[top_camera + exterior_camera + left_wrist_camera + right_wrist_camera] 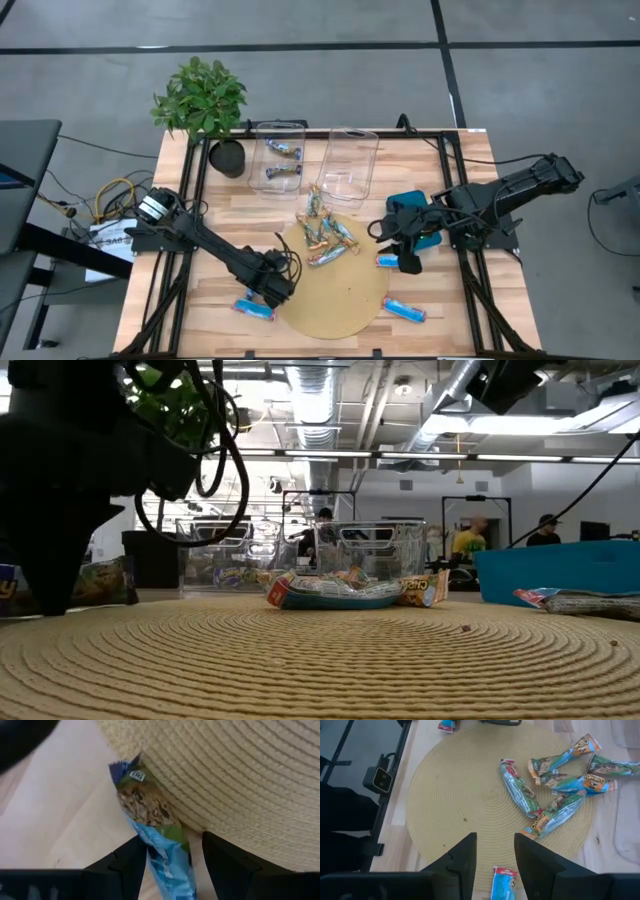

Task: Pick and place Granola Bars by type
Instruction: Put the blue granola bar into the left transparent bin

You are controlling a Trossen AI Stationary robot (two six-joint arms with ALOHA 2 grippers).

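the left gripper sits low at the near-left rim of the round woven straw mat, its dark fingers parted on either side of a bright blue wrapped granola bar that lies on the light wooden table, touching the mat's edge; whether the fingers press it cannot be told. the right gripper hovers over the mat's right rim, fingers spread and empty, with a blue bar just beyond its tips. a loose heap of multicoloured bars crowds the mat's far side; the mat's middle and near half lie bare. two clear plastic bins stand behind, the left one holding bars. the teal rectangular tray is mostly hidden under the right arm.
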